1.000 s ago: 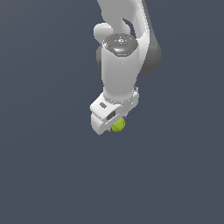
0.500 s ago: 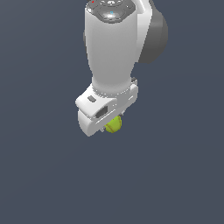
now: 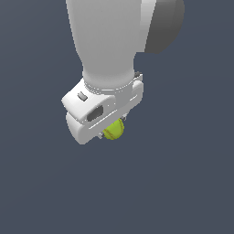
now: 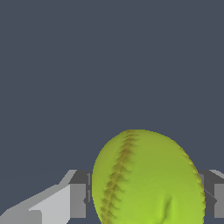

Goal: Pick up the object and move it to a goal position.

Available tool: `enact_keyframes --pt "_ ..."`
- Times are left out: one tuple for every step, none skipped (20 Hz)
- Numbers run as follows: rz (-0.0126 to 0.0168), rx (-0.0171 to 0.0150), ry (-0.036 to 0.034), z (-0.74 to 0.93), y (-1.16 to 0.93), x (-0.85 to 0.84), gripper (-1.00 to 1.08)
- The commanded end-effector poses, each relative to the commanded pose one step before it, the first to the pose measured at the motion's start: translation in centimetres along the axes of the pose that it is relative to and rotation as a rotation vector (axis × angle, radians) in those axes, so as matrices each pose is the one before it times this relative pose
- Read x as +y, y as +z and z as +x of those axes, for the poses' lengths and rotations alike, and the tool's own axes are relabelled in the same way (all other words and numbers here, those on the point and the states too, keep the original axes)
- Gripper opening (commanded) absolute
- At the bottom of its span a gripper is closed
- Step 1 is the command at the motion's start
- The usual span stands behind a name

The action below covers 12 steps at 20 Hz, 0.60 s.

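Observation:
The object is a small yellow-green ball (image 3: 114, 130) with stitched seam lines, and it peeks out from under the white hand of my gripper (image 3: 113, 131). In the wrist view the ball (image 4: 148, 179) fills the space between the two fingers, one grey pad (image 4: 78, 200) on each side touching it. My gripper (image 4: 146, 199) is shut on the ball, held up off the floor. The white arm hides most of the fingers in the exterior view.
A plain dark grey-blue floor (image 3: 183, 183) lies all around. No other object or marker shows in either view.
The arm with the ball has come much closer to the exterior camera, looming larger and shifting slightly toward the exterior view's left. The ball stays clamped.

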<state>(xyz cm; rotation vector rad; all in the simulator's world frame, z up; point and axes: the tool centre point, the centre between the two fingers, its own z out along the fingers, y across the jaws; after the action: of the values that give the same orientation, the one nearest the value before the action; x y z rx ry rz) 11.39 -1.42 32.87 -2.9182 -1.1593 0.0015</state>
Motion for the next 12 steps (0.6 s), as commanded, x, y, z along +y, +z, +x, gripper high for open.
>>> enact_keyframes --pt "-0.00111 0.00102 -0.00012 0.213 -0.965 0.569 -1.00" --pt "0.00000 0.00000 0.00000 0.076 -0.303 0.205 -1.00" --pt "-0.00043 -0.00047 0.00028 0.075 -0.287 0.197 -1.00" --pt "0.00000 0.00000 0.00000 0.071 -0.276 0.189 -1.00" --pt "0.00000 0.00000 0.00000 0.068 -0.263 0.180 -1.00" --pt "0.00000 0.00000 0.00000 0.065 -0.246 0.170 -1.00" --pt "0.00000 0.00000 0.00000 0.060 -0.222 0.154 -1.00" --pt "0.00000 0.00000 0.00000 0.054 -0.200 0.139 -1.00" --pt "0.00000 0.00000 0.00000 0.049 -0.179 0.125 -1.00" --pt "0.00000 0.00000 0.00000 0.045 -0.160 0.112 -1.00" --pt "0.00000 0.00000 0.00000 0.040 -0.142 0.101 -1.00" --pt "0.00000 0.00000 0.00000 0.036 -0.126 0.090 -1.00"
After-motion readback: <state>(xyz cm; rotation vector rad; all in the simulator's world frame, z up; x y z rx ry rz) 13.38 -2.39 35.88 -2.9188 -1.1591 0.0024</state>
